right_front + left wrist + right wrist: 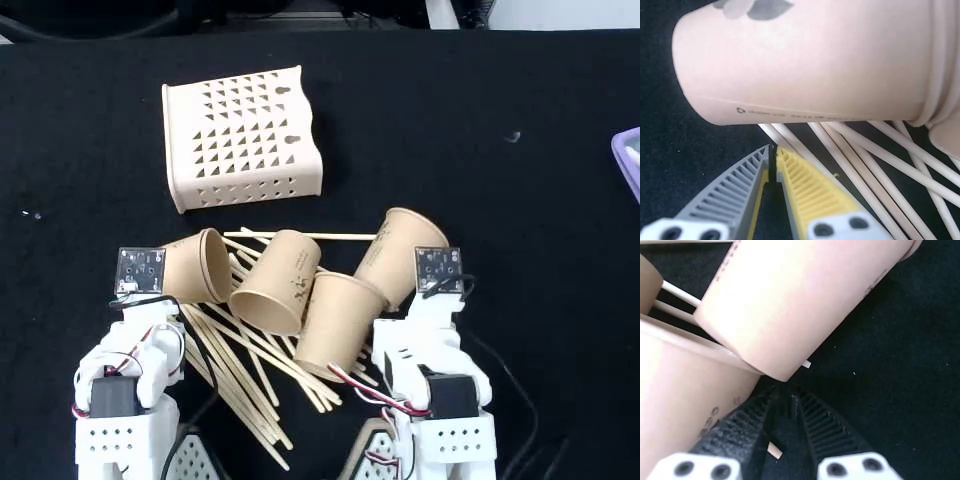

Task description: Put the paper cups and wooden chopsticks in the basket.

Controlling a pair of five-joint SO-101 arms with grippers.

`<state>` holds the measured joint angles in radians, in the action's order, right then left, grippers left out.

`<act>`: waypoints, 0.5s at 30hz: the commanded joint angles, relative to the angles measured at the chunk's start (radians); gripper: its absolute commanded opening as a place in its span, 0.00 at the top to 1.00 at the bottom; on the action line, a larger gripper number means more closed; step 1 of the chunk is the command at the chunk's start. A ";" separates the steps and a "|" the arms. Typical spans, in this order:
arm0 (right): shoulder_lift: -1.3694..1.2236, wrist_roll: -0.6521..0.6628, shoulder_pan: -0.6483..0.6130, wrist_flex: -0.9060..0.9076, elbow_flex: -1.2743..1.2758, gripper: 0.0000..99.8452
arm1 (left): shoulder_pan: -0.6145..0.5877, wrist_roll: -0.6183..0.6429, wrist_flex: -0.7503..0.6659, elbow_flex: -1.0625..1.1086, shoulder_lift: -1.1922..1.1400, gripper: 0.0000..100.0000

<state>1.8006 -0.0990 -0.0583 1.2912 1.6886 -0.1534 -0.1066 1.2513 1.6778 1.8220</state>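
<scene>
Several tan paper cups lie on their sides in a row on the black table: one at the left (195,266), two in the middle (275,282), one at the right (400,255). Wooden chopsticks (250,365) lie fanned out under and in front of them, and a single one (300,236) lies crosswise behind. The beige perforated basket (245,140) sits farther back. My left gripper (772,152) is shut and empty, just short of the left cup (810,60) and over chopsticks (875,165). Also shut and empty, my right gripper (786,394) sits close to the right cup (805,295).
Both white arms (130,385) (435,380) stand at the table's near edge, flanking the pile. A purple object (628,160) pokes in at the right edge. Bare black table lies around the basket and to the far right.
</scene>
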 commanded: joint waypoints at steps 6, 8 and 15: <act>0.093 -0.011 0.011 0.008 -0.002 0.96 | 0.005 -0.008 0.003 0.021 0.000 0.97; 0.093 -0.011 0.011 0.008 -0.002 0.96 | 0.005 -0.008 0.003 0.021 0.000 0.97; 0.093 -0.011 0.011 0.008 -0.002 0.96 | 0.012 -0.008 0.003 0.021 0.000 0.97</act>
<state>1.8006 -0.0990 -0.0583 1.2912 1.6886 -0.1534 -0.1066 1.2513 1.6778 1.8220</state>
